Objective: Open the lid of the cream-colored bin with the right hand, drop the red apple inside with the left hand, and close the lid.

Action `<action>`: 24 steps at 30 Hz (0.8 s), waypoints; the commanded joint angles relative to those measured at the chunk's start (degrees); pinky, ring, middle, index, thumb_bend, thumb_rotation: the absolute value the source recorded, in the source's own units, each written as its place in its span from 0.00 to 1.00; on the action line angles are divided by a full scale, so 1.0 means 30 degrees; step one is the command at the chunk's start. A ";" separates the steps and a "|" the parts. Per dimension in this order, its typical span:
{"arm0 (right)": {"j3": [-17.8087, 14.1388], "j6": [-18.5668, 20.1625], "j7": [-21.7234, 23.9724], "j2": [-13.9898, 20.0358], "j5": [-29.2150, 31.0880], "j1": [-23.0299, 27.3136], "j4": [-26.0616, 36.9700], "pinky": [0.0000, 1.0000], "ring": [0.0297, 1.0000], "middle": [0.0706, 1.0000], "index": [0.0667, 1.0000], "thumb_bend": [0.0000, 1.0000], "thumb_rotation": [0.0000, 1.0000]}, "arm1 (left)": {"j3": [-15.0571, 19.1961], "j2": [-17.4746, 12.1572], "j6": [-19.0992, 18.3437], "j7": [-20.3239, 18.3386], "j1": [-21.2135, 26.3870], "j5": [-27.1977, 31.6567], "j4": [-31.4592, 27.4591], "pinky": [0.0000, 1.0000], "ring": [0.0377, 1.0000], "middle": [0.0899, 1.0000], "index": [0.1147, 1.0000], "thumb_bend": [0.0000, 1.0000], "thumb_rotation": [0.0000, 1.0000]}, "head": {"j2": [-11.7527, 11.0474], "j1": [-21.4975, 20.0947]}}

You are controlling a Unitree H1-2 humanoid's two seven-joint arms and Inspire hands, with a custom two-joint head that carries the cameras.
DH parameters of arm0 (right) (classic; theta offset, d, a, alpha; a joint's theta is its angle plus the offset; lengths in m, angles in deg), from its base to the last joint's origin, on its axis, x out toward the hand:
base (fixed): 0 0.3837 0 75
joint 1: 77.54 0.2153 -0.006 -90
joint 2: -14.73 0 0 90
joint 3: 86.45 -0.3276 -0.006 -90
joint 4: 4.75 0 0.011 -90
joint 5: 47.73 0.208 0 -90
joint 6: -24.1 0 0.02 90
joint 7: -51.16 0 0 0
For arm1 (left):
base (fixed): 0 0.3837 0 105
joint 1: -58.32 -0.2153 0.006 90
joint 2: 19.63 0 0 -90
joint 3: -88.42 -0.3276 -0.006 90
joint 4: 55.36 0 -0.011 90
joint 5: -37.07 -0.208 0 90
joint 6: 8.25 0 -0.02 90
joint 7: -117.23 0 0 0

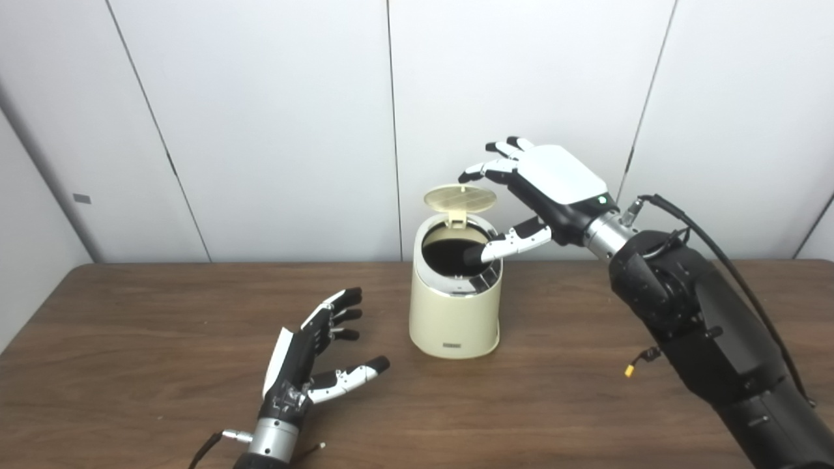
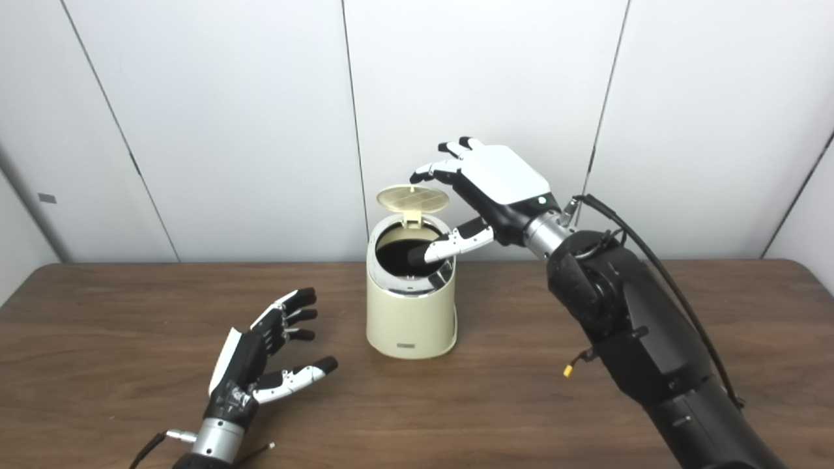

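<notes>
Over by the back of the table, the cream-colored bin stands upright with its lid flipped up on the rear hinge, the dark mouth wide open. And look at the right hand: it hangs above and just to the right of the rim, fingers spread and curled forward toward the raised lid, thumb reaching down across the opening, gripping nothing that I can see. Whether a fingertip is touching the lid edge, I can't tell from either eye. Down front, the left hand hovers low over the wood, fingers apart, palm turned inward, and it's empty. No red apple anywhere on show, folks; not on the table, not in either hand, and the bin's interior is too dark to read. So my call is that the drop is either done or the fruit sits out of view. What the next move turns on is that lid: it stands up behind the mouth, to the left of and a touch below the right hand's fingertips, its flat face tilted toward us, so a forward-and-down push from that hand looks like the natural close. The right hand is plainly the nearer; the left sits well apart, forward and left of the bin.
</notes>
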 commanded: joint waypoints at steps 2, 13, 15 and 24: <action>-0.0177 -0.0382 -0.0440 0.0066 -0.0336 0.0857 0.0654 1.00 0.95 0.77 0.77 0.89 0.75 | 0.0006 0.0079 0.0197 0.0218 0.0116 -0.0101 -0.0208 0.69 0.80 0.84 0.84 0.78 0.15 | 0.0021 0.0011; -0.0284 -0.0887 -0.0304 0.0054 -0.0751 0.0287 0.1651 1.00 0.96 0.78 0.77 0.85 0.68 | -0.0061 0.0043 -0.0048 0.0197 0.0068 -0.0196 -0.0436 0.68 0.80 0.84 0.84 0.76 0.14 | 0.0265 0.0194; -0.0255 -0.0940 -0.0236 0.0066 -0.0861 0.0204 0.1851 1.00 0.96 0.78 0.77 0.85 0.70 | -0.0069 0.0048 -0.0086 0.0246 0.0073 -0.0281 -0.0446 0.68 0.79 0.84 0.84 0.76 0.15 | 0.0265 0.0194; -0.0162 -0.0738 0.0409 -0.0084 -0.1179 -0.0148 0.2721 1.00 0.98 0.79 0.79 0.84 0.68 | -0.0113 0.0037 -0.0221 0.0196 0.0061 -0.0285 -0.0535 0.69 0.80 0.84 0.84 0.76 0.14 | 0.0331 0.0206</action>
